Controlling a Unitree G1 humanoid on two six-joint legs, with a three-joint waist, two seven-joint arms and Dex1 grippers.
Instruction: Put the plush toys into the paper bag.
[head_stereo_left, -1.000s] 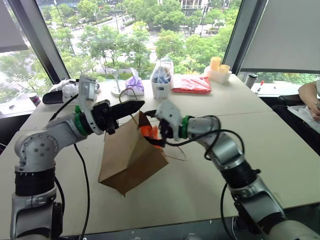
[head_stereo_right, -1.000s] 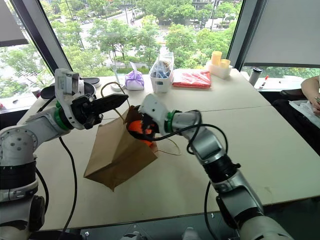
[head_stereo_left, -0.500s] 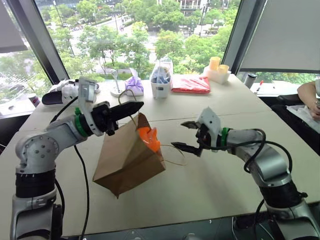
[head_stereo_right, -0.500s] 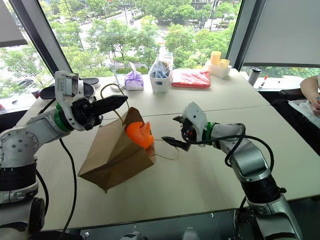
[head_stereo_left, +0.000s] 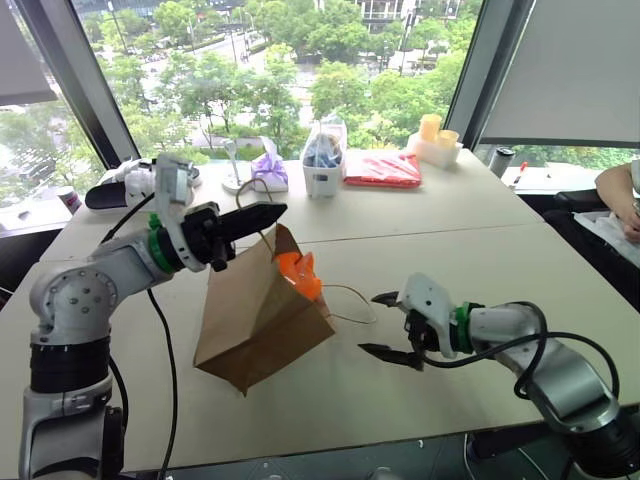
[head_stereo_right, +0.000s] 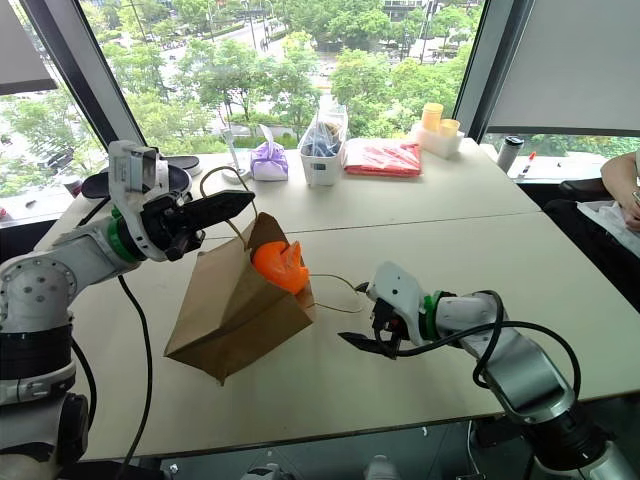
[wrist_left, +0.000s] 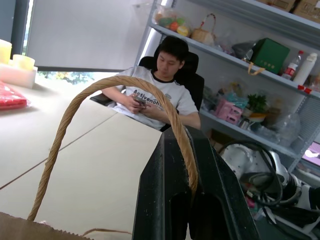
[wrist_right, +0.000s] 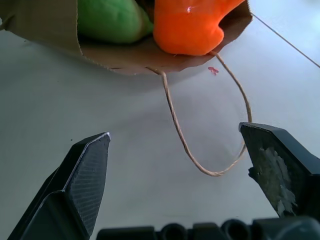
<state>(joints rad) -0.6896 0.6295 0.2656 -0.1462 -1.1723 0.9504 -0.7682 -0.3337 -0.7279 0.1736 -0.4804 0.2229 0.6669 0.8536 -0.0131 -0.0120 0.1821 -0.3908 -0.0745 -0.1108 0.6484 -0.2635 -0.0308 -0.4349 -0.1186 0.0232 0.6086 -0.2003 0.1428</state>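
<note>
Left eye view: a pale desk (head_stereo_left: 470, 240) is crossed by the plain brown paper bag (head_stereo_left: 255, 320), seen left of centre, tilted, its cord handle (wrist_left: 75, 115) clamped in the closed left tool (head_stereo_left: 262, 216). At its mouth the bright orange plush toy (head_stereo_left: 298, 272) is lodged, partly protruding; beside it, inside, the lime green plush toy (wrist_right: 112, 20) is seen only in the right wrist view. At lower right the right tool (head_stereo_left: 388, 325) is spread apart, empty. The task is judged nearly done, the orange toy left to settle.
</note>
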